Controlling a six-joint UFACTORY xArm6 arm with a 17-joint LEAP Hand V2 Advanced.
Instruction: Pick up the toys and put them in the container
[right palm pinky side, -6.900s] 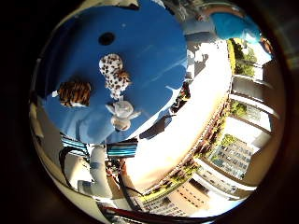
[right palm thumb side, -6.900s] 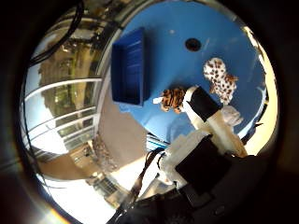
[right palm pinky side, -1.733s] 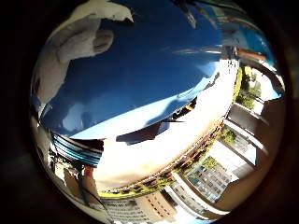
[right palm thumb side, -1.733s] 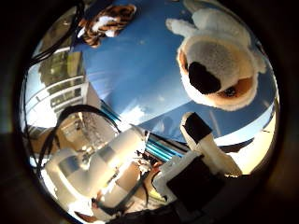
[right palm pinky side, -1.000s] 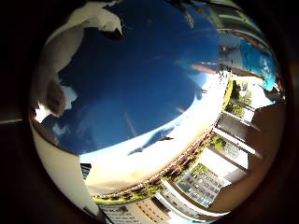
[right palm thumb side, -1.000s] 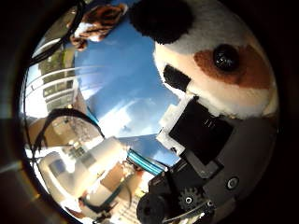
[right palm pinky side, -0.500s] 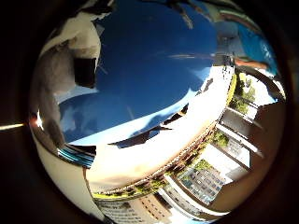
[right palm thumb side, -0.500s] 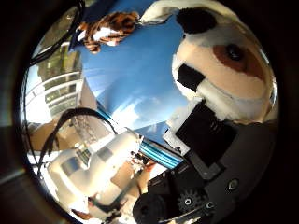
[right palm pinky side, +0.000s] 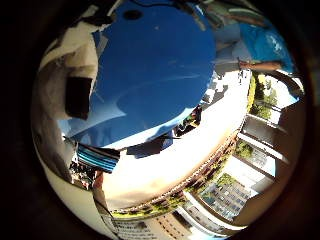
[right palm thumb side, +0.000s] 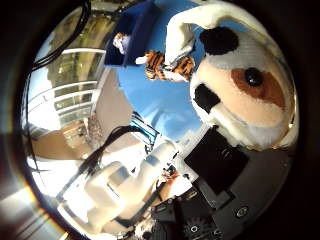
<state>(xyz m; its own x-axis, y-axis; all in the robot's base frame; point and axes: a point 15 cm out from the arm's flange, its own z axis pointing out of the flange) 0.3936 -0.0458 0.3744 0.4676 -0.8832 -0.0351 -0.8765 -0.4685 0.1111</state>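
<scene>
The hand (right palm thumb side: 215, 170) held the plush dog (right palm thumb side: 245, 90) close against its palm, fingers curled round it above the blue worktop (right palm pinky side: 155, 75); it looked soft and light, best gripped about the head; a tiger toy (right palm thumb side: 167, 65) lay near the blue container (right palm thumb side: 131, 31) by the worktop's edge, nothing between them.

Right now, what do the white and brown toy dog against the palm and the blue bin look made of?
White and brown toy dog: soft plush, matte fuzzy pile, glossy bead eye. Blue bin: probably rigid plastic, with smooth straight walls, though it is too far off to be sure.
</scene>
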